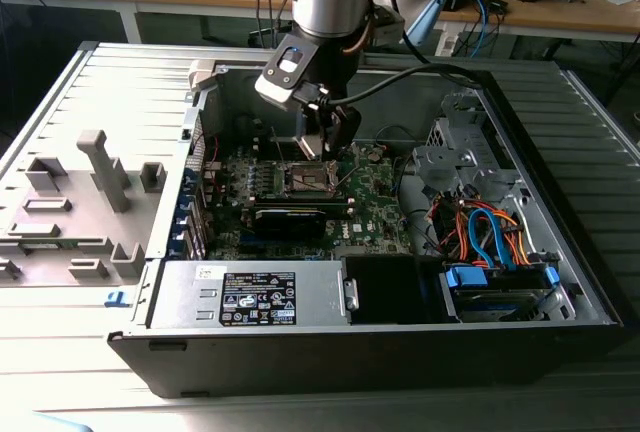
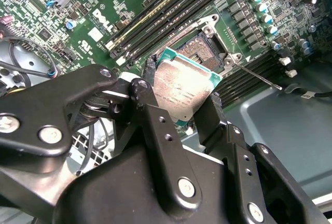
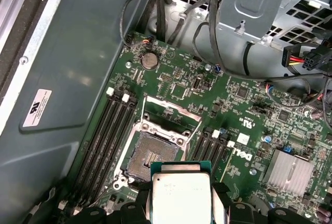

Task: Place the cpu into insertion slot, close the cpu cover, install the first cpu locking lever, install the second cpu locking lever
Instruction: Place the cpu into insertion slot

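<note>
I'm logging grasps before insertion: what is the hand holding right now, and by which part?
The hand holds the flat square chip with a silvery-grey metal top, pinched between its fingers by two opposite side edges.

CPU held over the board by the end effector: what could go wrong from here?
The cpu is pinched only by its edges in the end effector; it might slip or tilt. The insertion slot lies bare, so a skewed landing could damage its contacts. The open cpu cover and locking lever stand close; either could be snagged.
</note>
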Tool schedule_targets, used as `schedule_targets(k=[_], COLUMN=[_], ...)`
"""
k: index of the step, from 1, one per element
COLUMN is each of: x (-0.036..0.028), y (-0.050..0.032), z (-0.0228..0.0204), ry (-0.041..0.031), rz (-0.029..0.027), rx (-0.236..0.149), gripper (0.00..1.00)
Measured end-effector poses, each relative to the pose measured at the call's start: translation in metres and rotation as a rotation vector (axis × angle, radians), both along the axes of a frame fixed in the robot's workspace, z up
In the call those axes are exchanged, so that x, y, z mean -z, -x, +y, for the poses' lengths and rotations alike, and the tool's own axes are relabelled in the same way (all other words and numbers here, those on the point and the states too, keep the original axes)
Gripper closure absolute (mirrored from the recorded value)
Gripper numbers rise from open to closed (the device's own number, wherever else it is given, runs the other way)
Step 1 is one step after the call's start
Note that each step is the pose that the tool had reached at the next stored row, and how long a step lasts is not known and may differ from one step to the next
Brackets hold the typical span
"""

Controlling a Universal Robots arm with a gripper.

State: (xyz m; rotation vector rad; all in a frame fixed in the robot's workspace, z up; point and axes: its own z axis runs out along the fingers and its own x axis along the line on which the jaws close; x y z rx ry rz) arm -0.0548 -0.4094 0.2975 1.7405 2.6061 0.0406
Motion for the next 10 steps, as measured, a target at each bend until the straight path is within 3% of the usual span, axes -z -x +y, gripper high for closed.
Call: schedule_targets(k=[10], x=[0.0001], y=[0.0000], z=[0.0000], ry=[0.0000], rz=[0.0000], rx=[0.036], gripper=[0.45])
